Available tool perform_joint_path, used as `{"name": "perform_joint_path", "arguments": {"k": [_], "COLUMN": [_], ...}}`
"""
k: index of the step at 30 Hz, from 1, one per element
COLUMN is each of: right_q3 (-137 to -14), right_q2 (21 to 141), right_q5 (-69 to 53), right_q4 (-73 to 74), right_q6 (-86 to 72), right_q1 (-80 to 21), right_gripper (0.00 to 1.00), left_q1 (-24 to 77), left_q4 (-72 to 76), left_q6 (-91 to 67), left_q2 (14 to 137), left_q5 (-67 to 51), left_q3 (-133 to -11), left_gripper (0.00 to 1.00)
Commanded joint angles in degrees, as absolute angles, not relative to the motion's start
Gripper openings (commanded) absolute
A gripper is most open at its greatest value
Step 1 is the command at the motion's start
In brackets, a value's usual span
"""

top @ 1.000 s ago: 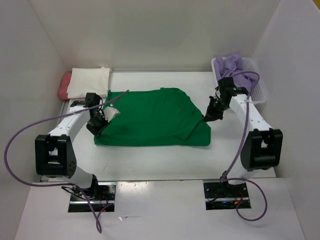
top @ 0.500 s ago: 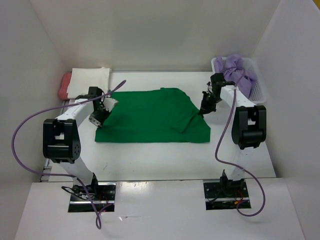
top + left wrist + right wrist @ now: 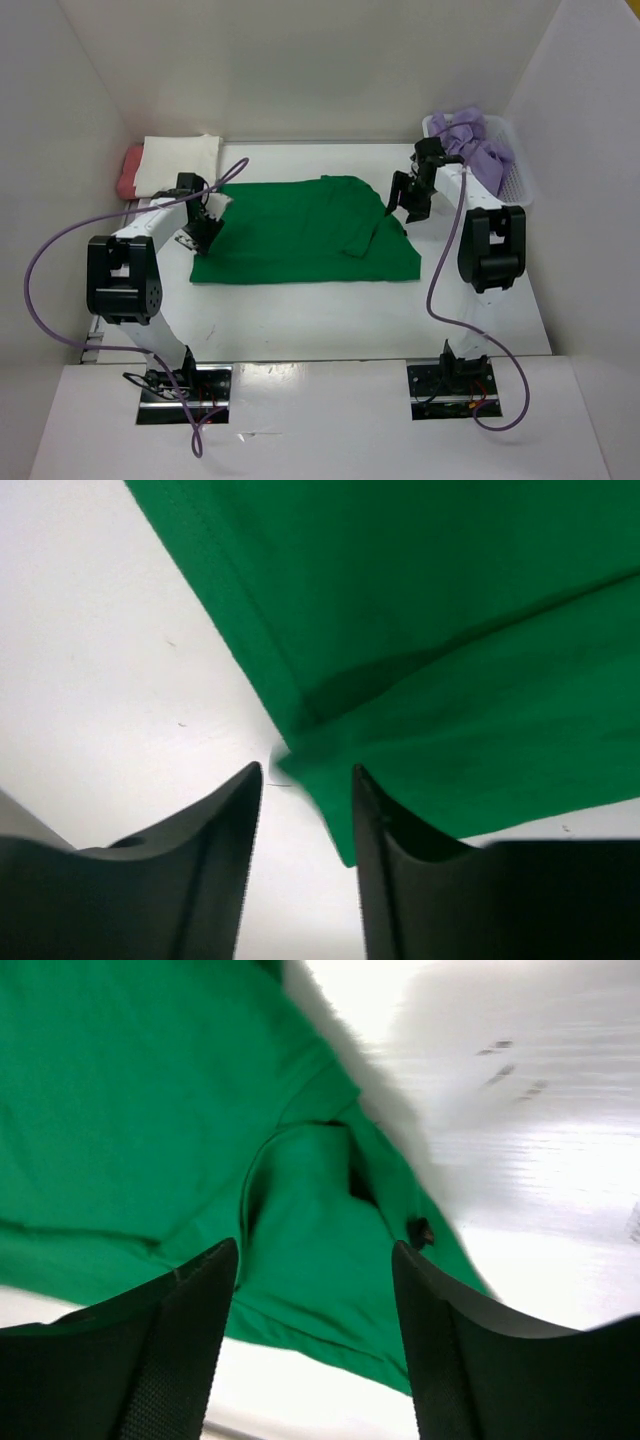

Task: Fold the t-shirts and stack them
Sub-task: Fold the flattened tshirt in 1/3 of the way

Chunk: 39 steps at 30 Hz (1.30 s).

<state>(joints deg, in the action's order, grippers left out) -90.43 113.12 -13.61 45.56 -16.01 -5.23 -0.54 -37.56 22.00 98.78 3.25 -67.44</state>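
The bright green t-shirt (image 3: 295, 235) lies spread flat in the middle of the table. My left gripper (image 3: 203, 226) hovers open at its left edge; in the left wrist view a loose green corner (image 3: 330, 780) sits between the gripper's (image 3: 308, 777) spread fingers, not pinched. My right gripper (image 3: 409, 202) is open just above the shirt's right sleeve area (image 3: 310, 1210), its jaws (image 3: 315, 1250) wide apart with nothing in them. A folded cream-white t-shirt (image 3: 178, 165) rests on the salmon-red one (image 3: 128, 172) at the back left. The lavender t-shirt (image 3: 472, 135) is bunched in the basket.
A white mesh basket (image 3: 517, 183) stands at the back right against the side wall. White walls enclose the table on three sides. Purple cables loop from both arms over the table's left and right margins.
Both grippers were shut on the green shirt's side edges and carried them toward the back. Both have now opened and let the cloth go, and it lies flat.
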Motion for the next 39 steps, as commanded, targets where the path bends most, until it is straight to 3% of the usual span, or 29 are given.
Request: {"name": "perform_joint_path", "arguments": {"k": [1, 4, 11, 24, 26, 27, 30, 31, 32, 39], "right_q3": [-88.4, -78.6, -56.2, -49.5, -49.5, -49.0, -48.3, -48.3, -48.3, -51.0], "right_q2": [104.9, 95.2, 81.7, 90.8, 91.9, 92.5, 93.0, 93.0, 92.4, 81.0], "right_q5": [-5.8, 0.7, -6.9, -7.0, -6.5, -6.5, -8.1, -8.1, -8.1, -10.3], "right_q4": [45.8, 46.3, 39.9, 30.4, 29.8, 29.8, 29.1, 29.1, 30.2, 44.6], "right_q6": [-20.1, -27.5, -38.2, -42.1, -42.1, -42.1, -42.1, -42.1, -42.1, -42.8], "right_q1": [-5.5, -5.5, -5.5, -5.5, -5.5, -4.7, -2.6, -1.9, -1.8, -2.5], "right_gripper": [0.7, 0.71, 0.71, 0.73, 0.64, 0.6, 0.25, 0.07, 0.0, 0.0], "left_q1": [-2.0, -4.9, -6.0, -6.0, -6.0, -6.0, -6.0, -6.0, -6.0, -6.0], "left_q4": [-36.7, -37.2, -41.1, -38.8, -39.4, -39.4, -39.9, -40.5, -40.5, -46.5], "left_q6": [20.3, 19.8, 19.2, 19.7, 20.4, 20.4, 20.4, 20.4, 20.9, 25.5], "left_q2": [98.0, 95.3, 91.1, 102.7, 103.4, 104.2, 105.8, 106.3, 106.3, 97.8], "left_q5": [5.9, 7.2, -1.3, -6.1, -8.6, -9.1, -11.2, -11.9, -12.7, -6.8], "left_q3": [-67.2, -66.5, -62.6, -62.0, -62.7, -62.7, -63.2, -63.2, -63.2, -60.9], "left_gripper": [0.54, 0.58, 0.63, 0.61, 0.55, 0.46, 0.21, 0.02, 0.0, 0.0]}}
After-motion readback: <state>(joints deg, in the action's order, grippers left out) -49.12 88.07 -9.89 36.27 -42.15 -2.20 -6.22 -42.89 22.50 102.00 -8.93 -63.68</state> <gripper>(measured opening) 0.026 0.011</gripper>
